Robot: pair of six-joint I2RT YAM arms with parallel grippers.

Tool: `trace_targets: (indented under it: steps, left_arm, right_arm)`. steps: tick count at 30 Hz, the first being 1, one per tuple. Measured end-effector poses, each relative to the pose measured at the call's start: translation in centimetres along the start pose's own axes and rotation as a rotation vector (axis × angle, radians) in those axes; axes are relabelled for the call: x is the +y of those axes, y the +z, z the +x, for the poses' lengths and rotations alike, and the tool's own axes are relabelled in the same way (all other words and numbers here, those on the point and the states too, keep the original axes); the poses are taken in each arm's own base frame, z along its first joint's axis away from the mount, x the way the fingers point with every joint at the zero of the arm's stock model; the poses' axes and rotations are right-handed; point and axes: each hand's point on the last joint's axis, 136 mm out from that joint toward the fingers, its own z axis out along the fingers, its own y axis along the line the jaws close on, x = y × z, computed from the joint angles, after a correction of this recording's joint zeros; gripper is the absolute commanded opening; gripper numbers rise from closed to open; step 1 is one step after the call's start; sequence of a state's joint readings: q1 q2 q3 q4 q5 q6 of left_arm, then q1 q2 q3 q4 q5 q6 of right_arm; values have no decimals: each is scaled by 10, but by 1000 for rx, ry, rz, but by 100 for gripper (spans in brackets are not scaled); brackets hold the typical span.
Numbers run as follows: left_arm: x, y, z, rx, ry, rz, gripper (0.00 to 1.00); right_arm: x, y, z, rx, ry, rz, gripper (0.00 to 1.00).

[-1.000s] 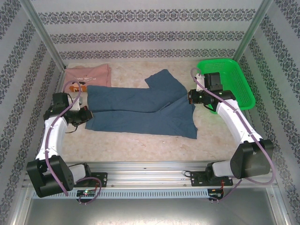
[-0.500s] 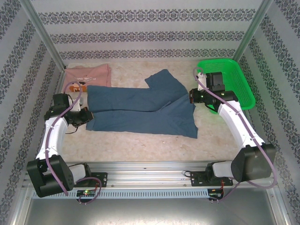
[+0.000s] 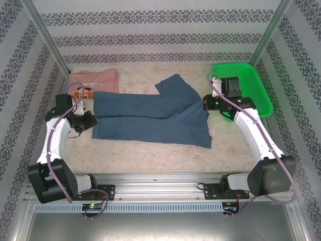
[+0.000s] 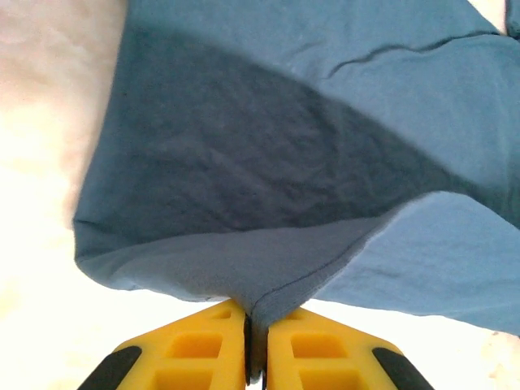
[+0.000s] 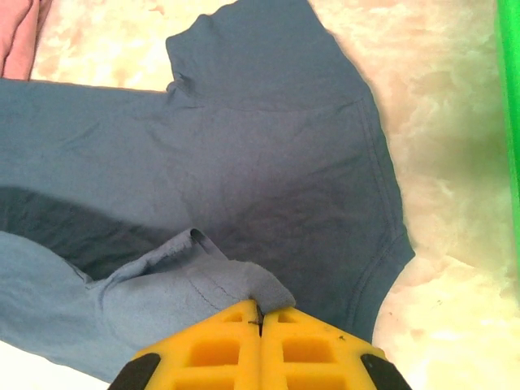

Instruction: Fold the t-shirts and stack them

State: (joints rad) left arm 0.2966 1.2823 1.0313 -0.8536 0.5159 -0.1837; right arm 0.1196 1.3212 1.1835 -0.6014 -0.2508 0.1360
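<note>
The slate-blue t-shirt (image 3: 150,118) lies spread across the middle of the table, folded lengthwise with one sleeve pointing to the back. My left gripper (image 3: 92,120) is at its left end, slightly open and opening on a doubled edge of the blue cloth (image 4: 244,162); the yellow fingers (image 4: 203,349) still have the fold between them. My right gripper (image 3: 204,104) is at the shirt's right end, shut on a lifted flap of the same shirt (image 5: 268,146). The pink t-shirt (image 3: 95,80) lies folded at the back left corner, its edge (image 5: 16,36) also showing in the right wrist view.
A green mesh basket (image 3: 261,95) stands at the back right, just behind the right arm; its rim (image 5: 510,81) borders the right wrist view. Patterned walls close in the table on three sides. Bare marbled tabletop (image 3: 150,155) lies in front of the blue shirt.
My left arm has shifted slightly back and to the left, drawing the shirt's left end with it. The right gripper has barely moved.
</note>
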Motion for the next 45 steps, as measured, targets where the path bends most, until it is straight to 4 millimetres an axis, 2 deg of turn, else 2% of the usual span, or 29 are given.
trace_targets:
  steps: [6, 11, 18, 25, 32, 37, 40, 42, 45]
  left_arm:
    - [5, 24, 15, 150, -79, 29, 13]
    - [17, 30, 25, 200, -128, -33, 15]
    - [33, 21, 28, 215, -142, -146, 17]
    - [34, -2, 9, 196, -34, -245, 16]
    - [26, 0, 12, 242, 109, -305, 11]
    - [28, -2, 13, 253, 149, -338, 0]
    - [19, -13, -1, 213, 181, -336, 0]
    - [6, -27, -23, 139, 220, -321, 0]
    - [-20, -60, -62, -13, 295, -301, 0]
  right_arm:
    - [0, -1, -1, -3, 10, 0, 0]
    - [0, -1, -1, -3, 17, -1, 0]
    - [0, -1, -1, -3, 17, -1, 0]
    - [2, -5, -7, -17, 13, -3, 0]
    - [2, -7, -11, -26, 15, -2, 0]
    - [-1, -7, -12, -26, 20, 3, 0]
    - [-2, -12, -22, -45, 34, 2, 0]
    - [-1, -20, -35, -82, 57, -12, 0]
    - [1, -43, -67, -171, 78, -28, 0]
